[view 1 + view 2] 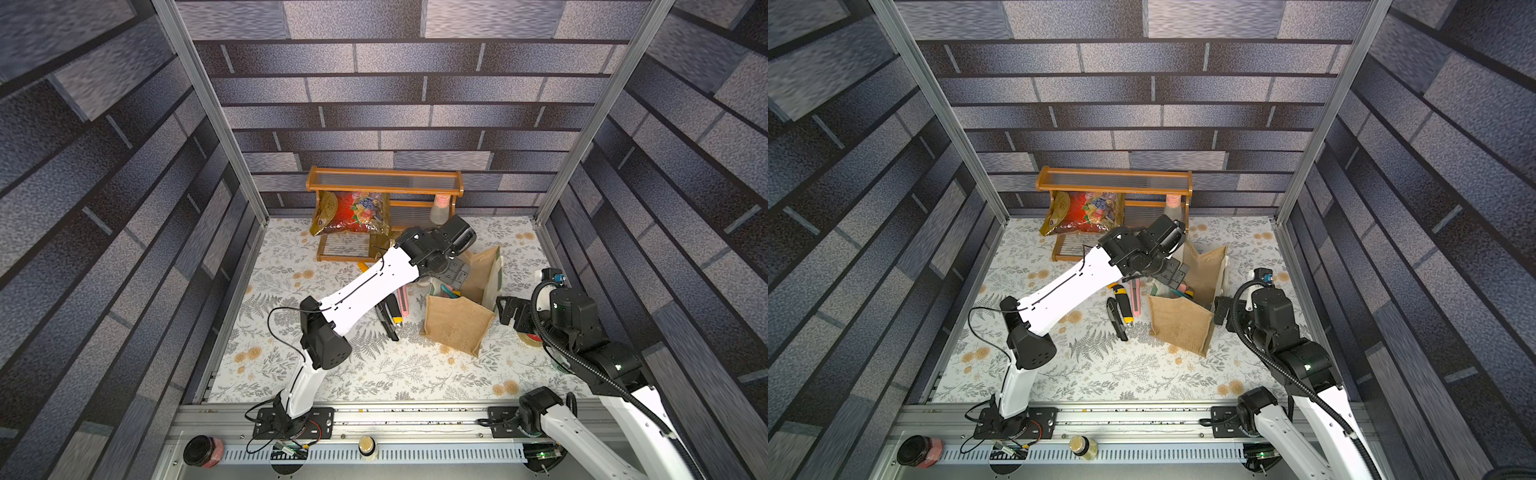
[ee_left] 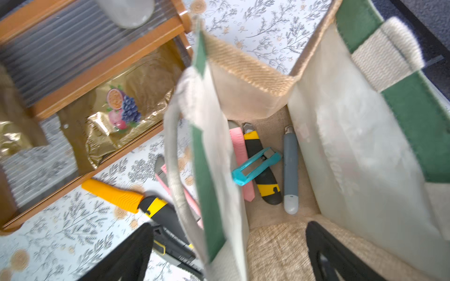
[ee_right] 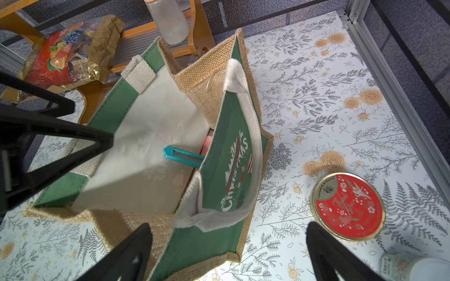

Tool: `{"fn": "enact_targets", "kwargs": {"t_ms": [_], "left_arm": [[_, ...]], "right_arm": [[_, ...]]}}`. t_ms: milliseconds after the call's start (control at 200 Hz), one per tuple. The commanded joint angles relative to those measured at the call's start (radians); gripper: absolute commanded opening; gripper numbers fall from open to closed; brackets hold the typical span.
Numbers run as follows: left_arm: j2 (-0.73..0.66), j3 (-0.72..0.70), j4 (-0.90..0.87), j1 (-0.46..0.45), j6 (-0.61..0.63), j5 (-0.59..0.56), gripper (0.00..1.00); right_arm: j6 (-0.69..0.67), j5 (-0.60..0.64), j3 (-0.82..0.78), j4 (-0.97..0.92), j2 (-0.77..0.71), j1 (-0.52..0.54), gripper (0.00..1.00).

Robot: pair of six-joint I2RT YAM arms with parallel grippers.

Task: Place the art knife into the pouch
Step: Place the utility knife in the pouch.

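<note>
**A:** Where do we stand with the knives?

**B:** Our left claw (image 2: 229, 225) hangs over the open mouth of the pouch (image 1: 455, 326), jaws spread wide and nothing between them. On the pouch floor we count four. The teal art knife (image 2: 255, 165) lies crosswise on a yellow-and-black knife (image 2: 265, 187). A pink knife (image 2: 241, 158) sits by the wall facing the loose knives, and a grey knife (image 2: 290, 170) by the opposite wall.

**A:** And our right claw?

**B:** The right claw (image 1: 503, 311) is also wide open and empty, just beside the pouch's right side.

**A:** What does our next move turn on?

**B:** We judge more knives are waiting. On the table (image 1: 374, 374), just left of the pouch, lie a black knife (image 1: 1117, 322), a second yellow-and-black knife (image 1: 1124, 306) and a second pink knife (image 1: 1136, 297). They are side by side, long axes running far to near. An orange-handled knife (image 2: 112, 194) lies farther off, by the wooden rack (image 1: 384, 183). All sit left of our left claw. The pouch stands between them and the right claw, so our left arm is nearer.
</note>
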Motion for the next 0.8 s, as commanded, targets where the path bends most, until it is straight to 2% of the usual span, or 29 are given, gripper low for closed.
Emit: {"fn": "enact_targets", "kwargs": {"t_ms": [0, 230, 421, 591, 796], "left_arm": [[-0.168, -0.133, 0.094, 0.033, -0.008, -0.064, 1.00], [-0.433, -0.513, 0.253, 0.153, -0.093, -0.057, 1.00], [-0.573, -0.781, 0.366, 0.303, -0.178, 0.082, 1.00], [-0.521, -0.860, 0.406, 0.349, -0.200, 0.153, 1.00], [-0.312, -0.794, 0.426, 0.372, -0.208, 0.267, 0.88]], "right_arm": [[0.009, 0.000, 0.022, -0.022, -0.016, -0.004, 1.00], [0.004, 0.006, 0.029, -0.030, -0.007, -0.005, 1.00], [0.014, 0.003, 0.026, -0.024, 0.006, -0.006, 1.00], [0.015, 0.004, 0.027, -0.024, 0.020, -0.005, 1.00], [0.018, 0.004, 0.029, -0.029, 0.014, -0.005, 1.00]]}}
